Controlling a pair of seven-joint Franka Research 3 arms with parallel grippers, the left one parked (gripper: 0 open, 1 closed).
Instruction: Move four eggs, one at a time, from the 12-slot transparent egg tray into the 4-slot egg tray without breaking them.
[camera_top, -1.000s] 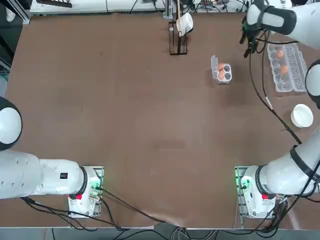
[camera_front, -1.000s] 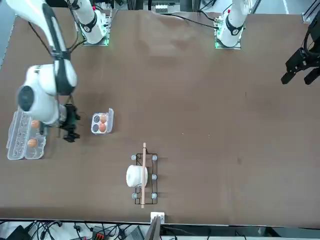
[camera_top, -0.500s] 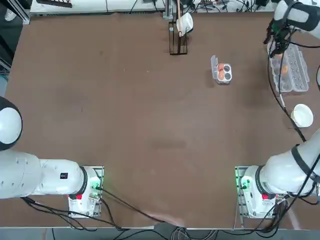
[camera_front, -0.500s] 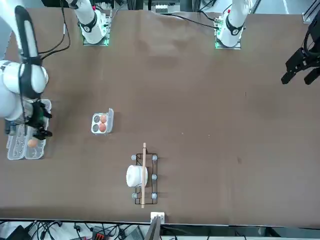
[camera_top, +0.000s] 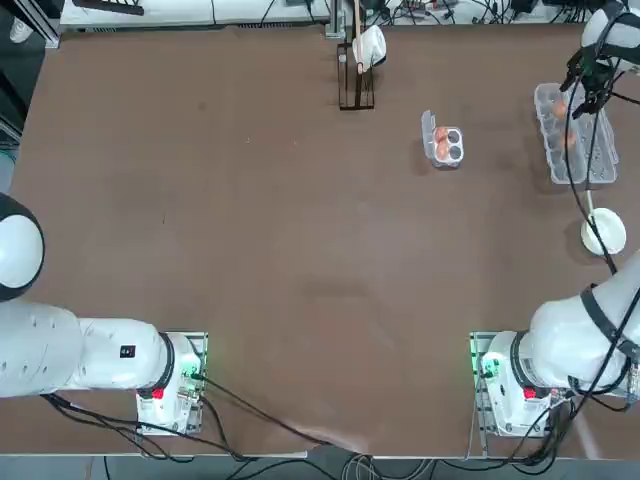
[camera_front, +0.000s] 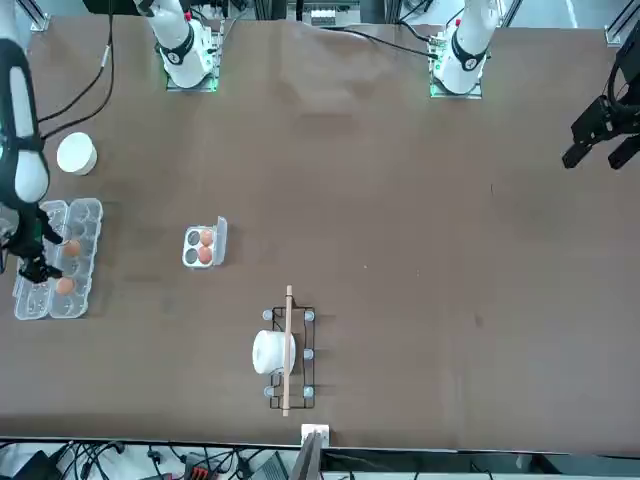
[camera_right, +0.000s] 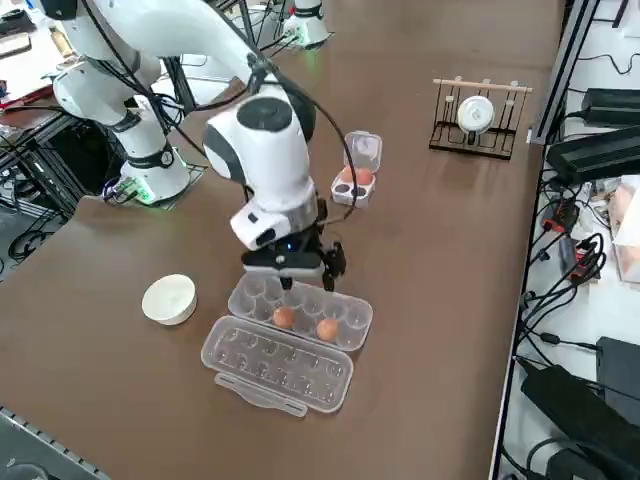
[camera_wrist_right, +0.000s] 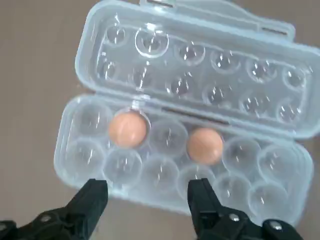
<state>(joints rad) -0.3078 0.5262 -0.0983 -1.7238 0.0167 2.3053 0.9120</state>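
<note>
Now the right hand (camera_wrist_right: 147, 200), fingers wide and empty, has swung from the small square clear 4-slot tray (camera_top: 447, 145) (2 eggs in) to over the long clear 12-slot tray (camera_wrist_right: 165, 150); 3rd orange-brown egg (camera_wrist_right: 128, 128) next.

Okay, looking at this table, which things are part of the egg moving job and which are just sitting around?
Part of the job:
- long egg tray, two eggs inside
- small egg tray, two eggs already in it
- right gripper, open above the long tray

Just lying about:
- white bowl
- wire rack holding a white cup
</note>
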